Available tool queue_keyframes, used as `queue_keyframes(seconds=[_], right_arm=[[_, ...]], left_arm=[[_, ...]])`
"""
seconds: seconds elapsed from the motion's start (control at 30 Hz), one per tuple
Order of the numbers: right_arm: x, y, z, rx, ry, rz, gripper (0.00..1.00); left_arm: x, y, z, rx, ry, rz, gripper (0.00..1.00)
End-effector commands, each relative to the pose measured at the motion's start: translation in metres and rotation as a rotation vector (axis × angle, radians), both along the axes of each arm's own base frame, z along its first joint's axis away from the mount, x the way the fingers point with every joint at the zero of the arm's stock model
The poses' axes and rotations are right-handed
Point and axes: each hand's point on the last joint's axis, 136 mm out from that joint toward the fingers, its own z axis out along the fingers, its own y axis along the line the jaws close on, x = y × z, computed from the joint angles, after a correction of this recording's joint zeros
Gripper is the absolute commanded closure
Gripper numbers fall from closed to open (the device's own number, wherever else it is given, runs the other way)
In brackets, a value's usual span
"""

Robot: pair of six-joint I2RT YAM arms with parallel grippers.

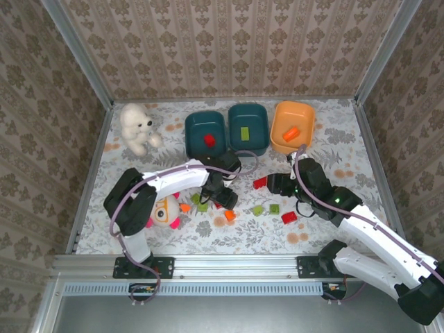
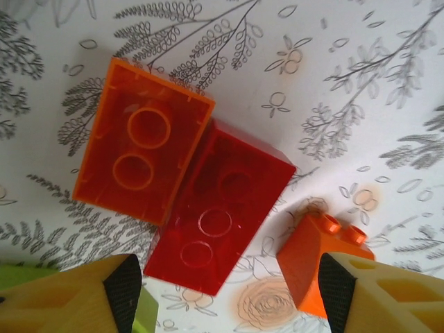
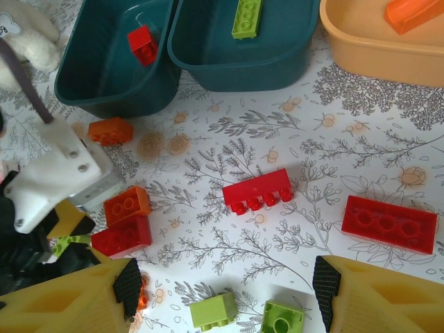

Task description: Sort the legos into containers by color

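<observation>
My left gripper point(image 2: 229, 295) hangs open just above the cloth. A red lego point(image 2: 218, 211) lies beyond its fingertips, edge to edge with an orange one point(image 2: 142, 159), and a small orange lego point(image 2: 312, 260) sits by the right finger. My right gripper point(image 3: 225, 284) is open and empty over two light green legos point(image 3: 214, 310). A long red lego point(image 3: 258, 189) and a flat red one point(image 3: 388, 223) lie ahead of it. At the back stand a teal container point(image 1: 189, 132) with a red lego, a second teal container point(image 1: 266, 128) with a green lego, and an orange container point(image 1: 277, 132) with an orange lego.
A white plush bear point(image 1: 137, 126) sits at the back left and a striped doll point(image 1: 165, 211) lies beside the left arm. Patterned walls close in the table on three sides. The two grippers are close together at mid-table.
</observation>
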Motion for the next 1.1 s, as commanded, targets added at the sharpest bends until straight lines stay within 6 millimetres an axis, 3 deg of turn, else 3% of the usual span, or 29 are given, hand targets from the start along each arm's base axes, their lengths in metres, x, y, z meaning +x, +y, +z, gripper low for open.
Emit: queue_keyframes(seconds=[0.0,0.13,0.37,0.57,0.7,0.87,0.97,1.07], right_arm=[[-0.005,-0.002,0.003,0.006,0.012,-0.009,0.31],[-0.006,-0.003,0.003,0.007,0.013,-0.014,0.31],[-0.006,-0.003,-0.001,0.011,0.021,-0.021,0.30],[-0.004,-0.001,-0.003,0.013,0.024,-0.019,0.31],[-0.003,0.000,-0.004,0.015,0.026,-0.019,0.31],[-0.003,-0.001,0.001,0.013,0.016,-0.020,0.31],[-0.001,-0.001,0.008,0.016,-0.003,-0.017,0.31],[0.002,0.004,0.018,0.029,-0.033,0.004,0.31]], left_arm=[[0.004,0.004,-0.009,0.033,-0.012,-0.040,0.30],[0.005,0.001,-0.014,0.030,-0.008,-0.042,0.32],[0.003,-0.002,-0.023,0.027,0.013,-0.044,0.46],[0.002,-0.004,-0.029,0.048,0.008,-0.051,0.48],[0.003,-0.008,-0.030,0.060,-0.001,-0.061,0.60],[0.009,-0.009,0.000,0.032,-0.072,-0.033,0.70],[0.021,-0.010,0.039,-0.009,-0.147,0.007,0.71],[0.046,-0.005,0.080,-0.077,-0.216,0.095,0.72]])
